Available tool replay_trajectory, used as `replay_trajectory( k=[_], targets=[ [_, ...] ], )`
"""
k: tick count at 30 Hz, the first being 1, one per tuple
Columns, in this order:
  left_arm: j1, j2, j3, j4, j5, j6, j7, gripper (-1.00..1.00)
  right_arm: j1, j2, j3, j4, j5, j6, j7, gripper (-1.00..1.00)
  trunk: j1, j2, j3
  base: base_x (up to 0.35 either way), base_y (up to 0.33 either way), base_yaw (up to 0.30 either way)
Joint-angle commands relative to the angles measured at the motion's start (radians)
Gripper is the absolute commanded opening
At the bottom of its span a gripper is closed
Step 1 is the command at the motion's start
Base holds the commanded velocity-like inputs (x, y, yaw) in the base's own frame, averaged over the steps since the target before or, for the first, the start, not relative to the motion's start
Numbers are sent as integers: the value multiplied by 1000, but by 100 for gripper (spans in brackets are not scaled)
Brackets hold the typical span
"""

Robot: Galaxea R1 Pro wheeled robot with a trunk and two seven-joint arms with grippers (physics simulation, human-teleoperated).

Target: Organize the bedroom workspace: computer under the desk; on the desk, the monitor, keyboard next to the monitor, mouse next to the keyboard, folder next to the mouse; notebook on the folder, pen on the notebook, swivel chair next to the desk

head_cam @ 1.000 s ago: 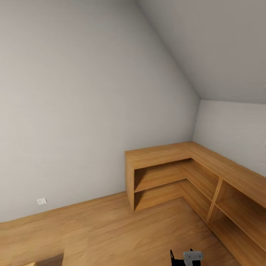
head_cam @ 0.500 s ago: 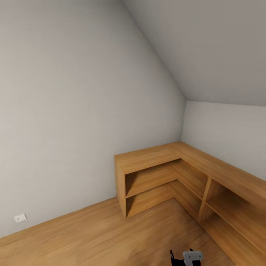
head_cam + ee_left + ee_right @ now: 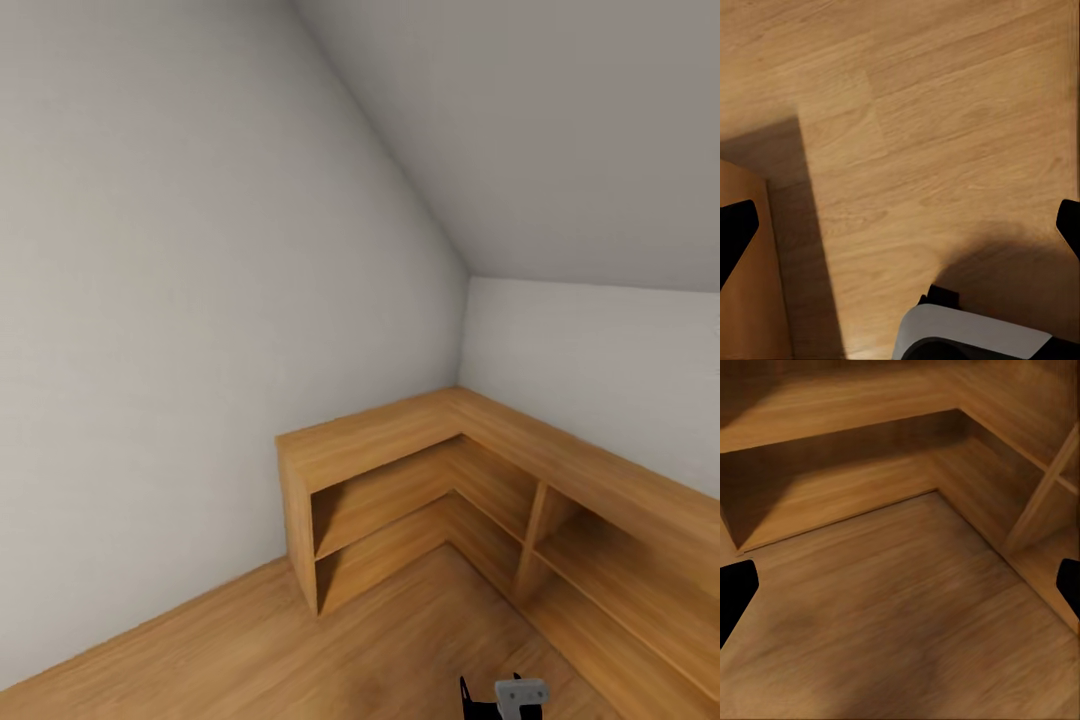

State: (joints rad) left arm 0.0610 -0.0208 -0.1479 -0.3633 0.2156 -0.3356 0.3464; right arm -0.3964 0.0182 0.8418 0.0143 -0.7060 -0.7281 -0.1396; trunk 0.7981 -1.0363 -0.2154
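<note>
I face a bare room corner with grey walls and a sloped ceiling. My left gripper point(image 3: 900, 225) hangs open over the wooden floor point(image 3: 945, 112), its black fingertips point(image 3: 735, 232) far apart at the picture's edges. My right gripper point(image 3: 900, 589) is also open, with nothing between its fingertips point(image 3: 735, 592), and it looks at the low shelving point(image 3: 870, 442). A black and grey piece of my arm point(image 3: 505, 695) pokes in at the lower edge of the head view.
A low L-shaped wooden shelf unit point(image 3: 400, 470) with open compartments fills the corner and runs along the right wall. Wooden floor point(image 3: 300, 650) lies in front of it. Beside my left gripper are a wooden furniture edge point(image 3: 746, 300) and my white base point(image 3: 967, 337).
The head view has swung to the right, so the shelf unit sits further left in the picture. The wall socket has slid out of frame at the left.
</note>
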Motion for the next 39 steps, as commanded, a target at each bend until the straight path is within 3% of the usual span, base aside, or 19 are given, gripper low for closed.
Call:
replay_trajectory(
  k=[1,12,19,29,39],
  targets=[
    [0,1,-9,-2,9,-2,6,100,-1,2,9,1,2,-1,-9,100,1,-1,-1,299,130,-280],
    [0,1,-9,-2,9,-3,6,100,-1,6,10,-1,1,-1,-9,100,1,-1,-2,203,89,-286],
    [0,1,-9,-2,9,-5,6,100,-1,6,10,-1,0,-1,-9,100,1,-1,-10,39,28,-200],
    [0,1,-9,-2,8,-6,6,100,-1,6,10,-2,1,-1,-9,100,1,-1,-23,246,138,-170],
    [0,1,-9,-2,8,-6,6,100,-1,6,10,-2,2,-1,-8,100,1,-1,-31,26,14,-216]
  ],
)
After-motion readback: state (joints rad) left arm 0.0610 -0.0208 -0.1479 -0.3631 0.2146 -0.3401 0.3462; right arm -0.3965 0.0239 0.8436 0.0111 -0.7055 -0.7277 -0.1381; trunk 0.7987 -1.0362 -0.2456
